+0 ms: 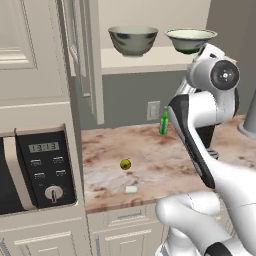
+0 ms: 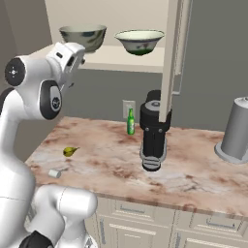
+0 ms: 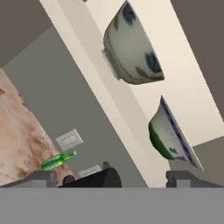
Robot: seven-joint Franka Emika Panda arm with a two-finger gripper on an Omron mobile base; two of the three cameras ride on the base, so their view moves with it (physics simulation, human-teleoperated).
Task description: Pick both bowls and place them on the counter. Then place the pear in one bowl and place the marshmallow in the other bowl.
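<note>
Reading my feeds now.
Gripper: fingers spread apart, holding nothing, raised near the shelf.
Bowls: deep grey-green bowl and shallower bowl side by side on that shelf.
Pear: on the counter.
Marshmallow: near the counter's front edge.
Green bottle: upright by the back wall.

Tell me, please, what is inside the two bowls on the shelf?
The shallow bowl shows only its bare pale inside. The deep bowl shows an empty upper wall; its bottom is hidden by the rim.
</note>
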